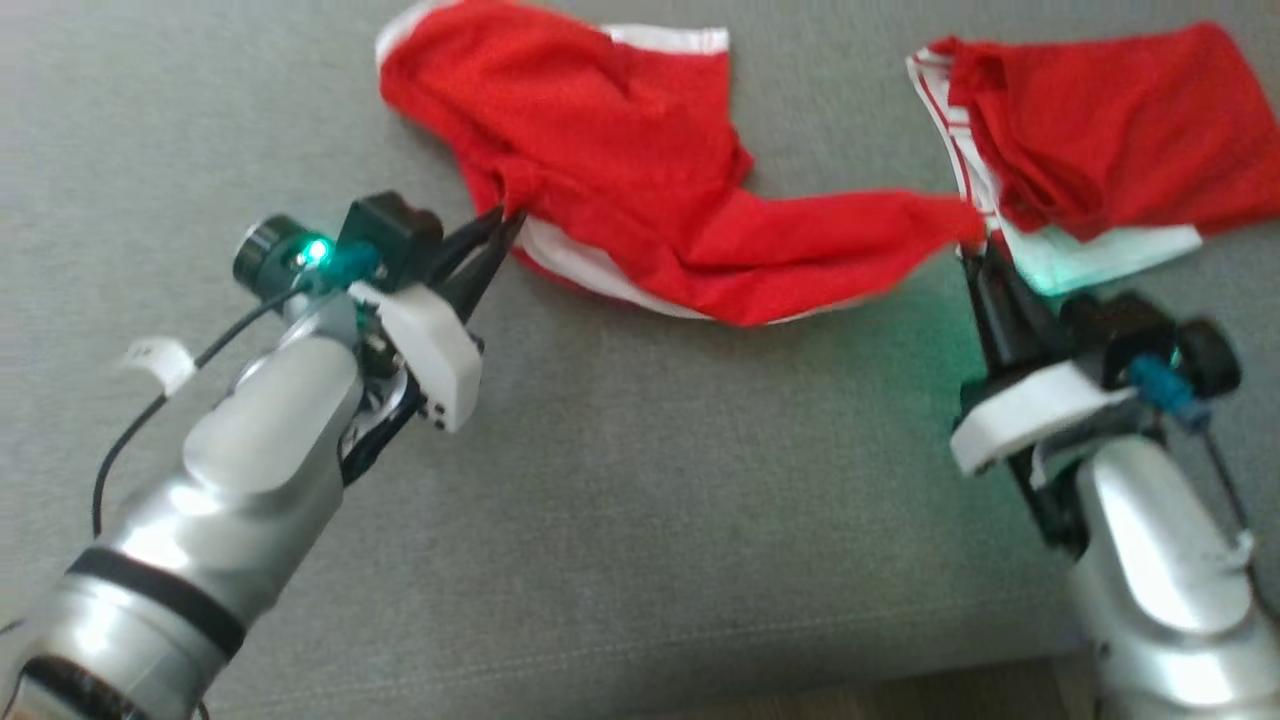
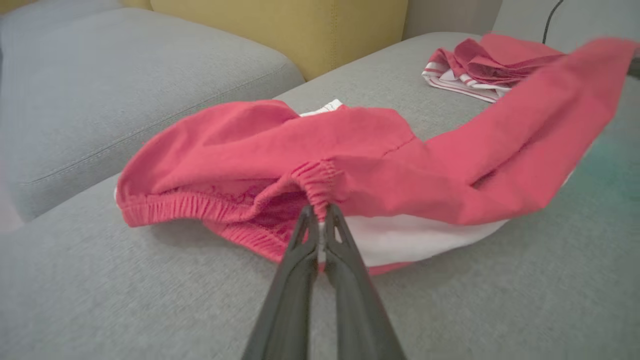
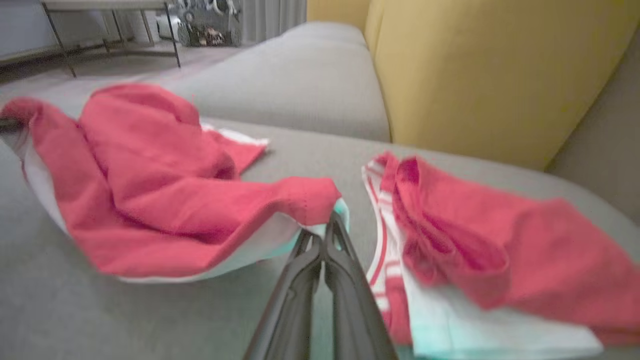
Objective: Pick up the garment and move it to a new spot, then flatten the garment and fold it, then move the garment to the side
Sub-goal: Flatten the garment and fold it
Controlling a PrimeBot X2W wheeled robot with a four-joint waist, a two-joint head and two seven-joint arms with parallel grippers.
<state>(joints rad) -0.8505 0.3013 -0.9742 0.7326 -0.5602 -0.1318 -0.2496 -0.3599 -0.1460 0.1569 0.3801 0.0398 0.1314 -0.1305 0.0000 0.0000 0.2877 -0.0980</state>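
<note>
Red white-trimmed fabric garment [image 1: 640, 180] is clamped by the left end effector [image 1: 508, 220] and right end effector [image 1: 975, 248], both closed; the right grip is blurred.

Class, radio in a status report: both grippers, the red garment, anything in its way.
Left gripper shut on red garment, at waistband. Right gripper shut on its other end. Second garment lies close beside right gripper.

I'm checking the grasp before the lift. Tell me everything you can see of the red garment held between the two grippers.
The red garment is soft, knit-looking cloth with white trim and a gathered elastic waistband. It is crumpled, not flat. It stretches across the grey cushion. The left gripper is shut on its waistband, and the right gripper is shut on its opposite end.
</note>
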